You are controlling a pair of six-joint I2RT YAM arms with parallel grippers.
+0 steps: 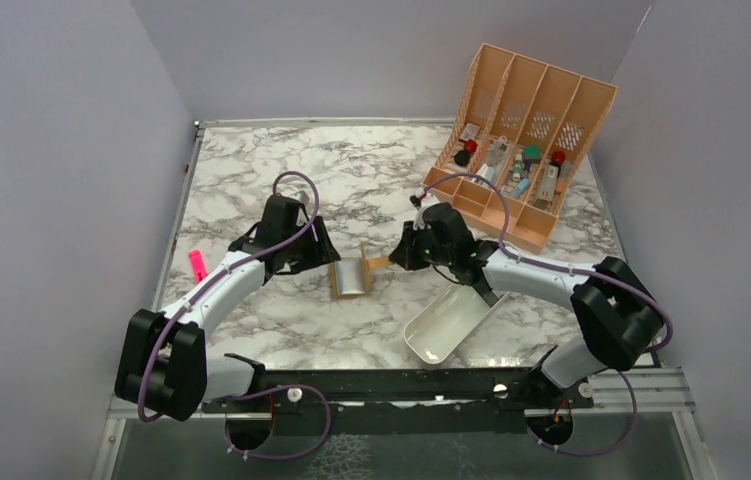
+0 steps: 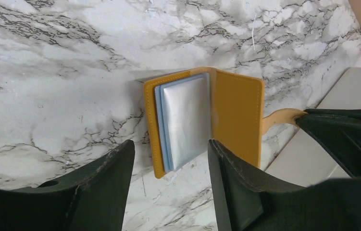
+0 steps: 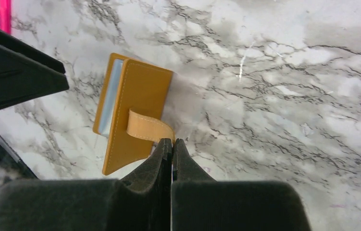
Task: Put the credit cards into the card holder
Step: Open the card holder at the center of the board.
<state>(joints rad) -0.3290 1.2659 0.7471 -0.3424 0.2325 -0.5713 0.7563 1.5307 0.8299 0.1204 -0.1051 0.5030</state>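
The mustard-orange card holder [image 1: 336, 281] lies open on the marble table between my two arms. Pale blue-grey plastic card sleeves [image 2: 185, 120] rest stacked on its left half, their edge also showing in the right wrist view. The right flap of the card holder [image 2: 238, 115] is lifted. My right gripper [image 3: 172, 142] is shut on the holder's pale strap [image 3: 147, 126], holding the flap up. My left gripper [image 2: 169, 147] is open just in front of the sleeves' near edge, with nothing between its fingers.
A white oblong tray [image 1: 448, 325] lies near the right arm, close to the holder. The peach slotted organiser [image 1: 521, 140] with small items stands at the back right. A pink marker [image 1: 197, 264] lies by the left table edge.
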